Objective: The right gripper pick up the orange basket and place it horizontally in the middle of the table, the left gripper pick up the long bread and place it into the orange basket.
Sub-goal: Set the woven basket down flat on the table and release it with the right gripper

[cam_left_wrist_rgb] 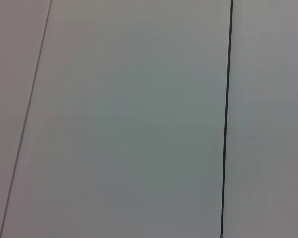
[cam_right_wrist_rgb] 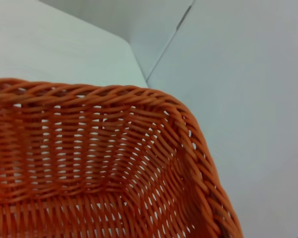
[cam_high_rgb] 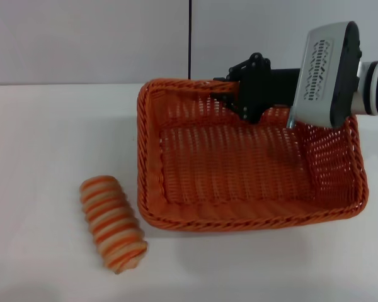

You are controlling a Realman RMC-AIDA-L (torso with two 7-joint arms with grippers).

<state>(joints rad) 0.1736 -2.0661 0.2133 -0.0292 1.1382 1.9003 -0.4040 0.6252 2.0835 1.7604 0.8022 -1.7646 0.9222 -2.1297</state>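
In the head view the orange basket [cam_high_rgb: 252, 157] sits on the table [cam_high_rgb: 44, 138] with its long side running across the view, right of centre, its far rim near the table's back edge and its right end close to the picture's right border. Bare white tabletop lies open to the left of the basket and along the front. The long bread [cam_high_rgb: 113, 223] lies on that tabletop just off the basket's near left corner, apart from it, angled with one end toward the front. The right gripper [cam_high_rgb: 246, 94] reaches in from the right on its white-grey wrist, and its black fingers stand at the basket's far rim, one part outside the wall and one part hanging just inside; whether they pinch the rim or stand slack around it cannot be told. The bread is well apart from this gripper, across the whole basket to the near left. The left gripper does not show here. The left wrist view shows only a pale wall [cam_left_wrist_rgb: 139, 119] with a thin dark vertical seam [cam_left_wrist_rgb: 227, 119]. The right wrist view looks down at a corner of the basket [cam_right_wrist_rgb: 139, 144], with its braided rim and woven inner walls, the white table [cam_right_wrist_rgb: 54, 54] and the wall beyond; the gripper's own fingers do not show.
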